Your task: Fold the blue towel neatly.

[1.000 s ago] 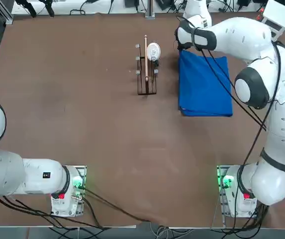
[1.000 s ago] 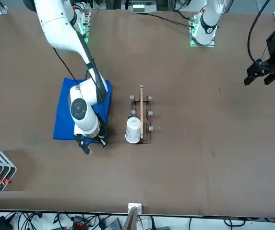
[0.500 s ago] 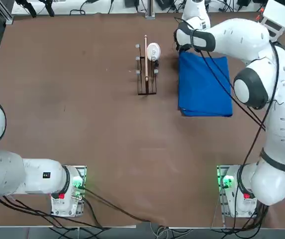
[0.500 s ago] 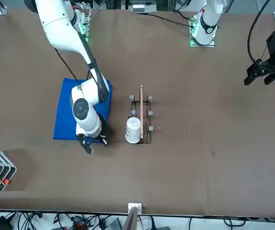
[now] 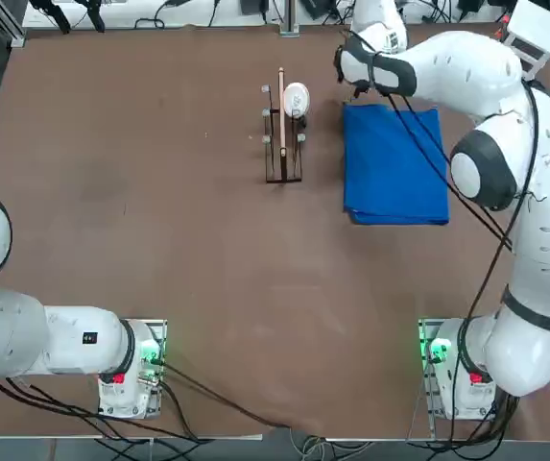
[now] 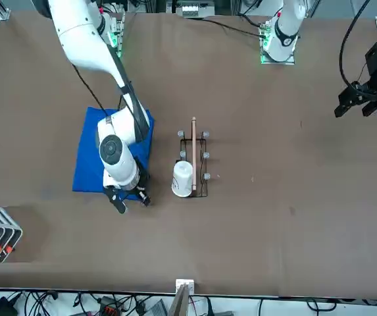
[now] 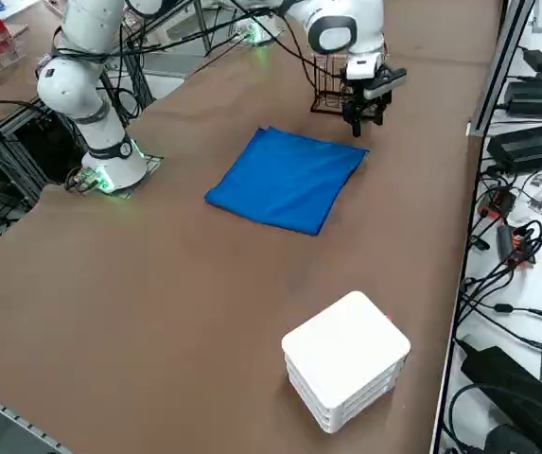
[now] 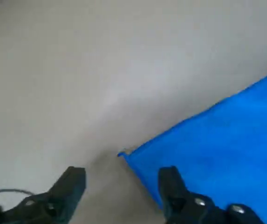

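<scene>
The blue towel [image 5: 395,163] lies folded on the table [image 5: 159,192] — right gripper [image 8: 121,179] above its corner, fingers [image 8: 70,184] apart, empty

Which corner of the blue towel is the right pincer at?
The right pincer, open, hovers at the blue towel's far corner beside the wire rack; the other three corners lie clear of it.

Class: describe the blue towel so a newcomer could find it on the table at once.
Start at the brown table and find the small wire rack near its far edge. Beside it, towards the working arm, lies the blue towel: flat, folded, the only bright blue thing there.
</scene>
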Motion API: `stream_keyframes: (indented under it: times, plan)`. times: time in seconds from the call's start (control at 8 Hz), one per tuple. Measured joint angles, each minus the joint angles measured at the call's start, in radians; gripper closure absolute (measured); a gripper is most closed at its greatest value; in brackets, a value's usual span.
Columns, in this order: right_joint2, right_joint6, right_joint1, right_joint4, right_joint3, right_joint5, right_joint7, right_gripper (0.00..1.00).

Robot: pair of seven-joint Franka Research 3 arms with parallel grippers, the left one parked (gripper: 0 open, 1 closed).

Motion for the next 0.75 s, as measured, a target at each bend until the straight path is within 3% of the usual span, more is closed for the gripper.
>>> stream_keyframes:
  times: [0.38,0.75]
  plan:
    - [-0.027,-0.251,-0.007,0.129,-0.001,-0.031,-0.131,0.0]
    - [-0.147,-0.471,-0.054,0.163,-0.01,-0.032,-0.387,0.0]
